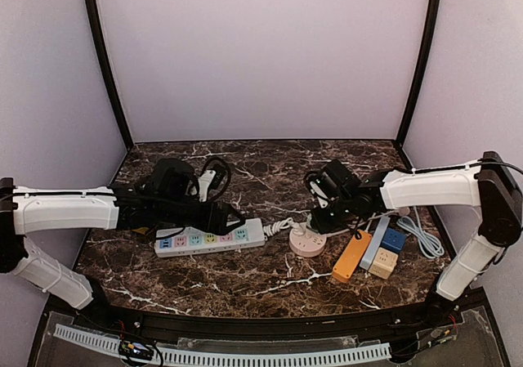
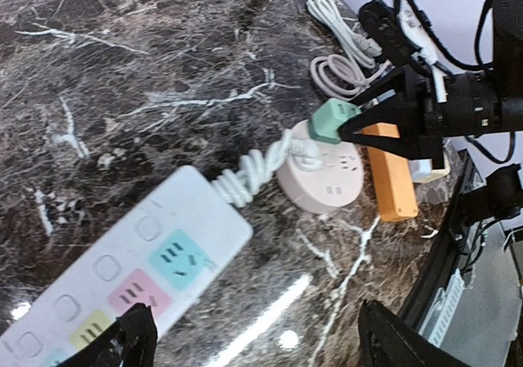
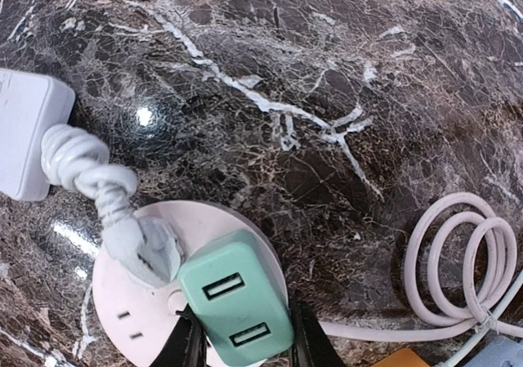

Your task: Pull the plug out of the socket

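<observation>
Right wrist view, and we're right over it: the mint-green plug (image 3: 237, 306) stands upright in the round pink socket (image 3: 122, 302), its two-slot face turned straight up at the camera. The long axis of that face runs between the fingers, tipped slightly off square, so the right tool (image 3: 243, 344) has its fingers pressed against the two long sides. That's clamped on the plug. Just left of it in the same socket sits a white plug (image 3: 143, 248) on a twisted cord. From above, the socket lies right of centre on the marble bench (image 1: 245, 281), just off the right end of the white power strip (image 1: 211, 238). Over that strip hangs the left tool (image 2: 257, 342), fingers wide apart, gripping nothing.
</observation>
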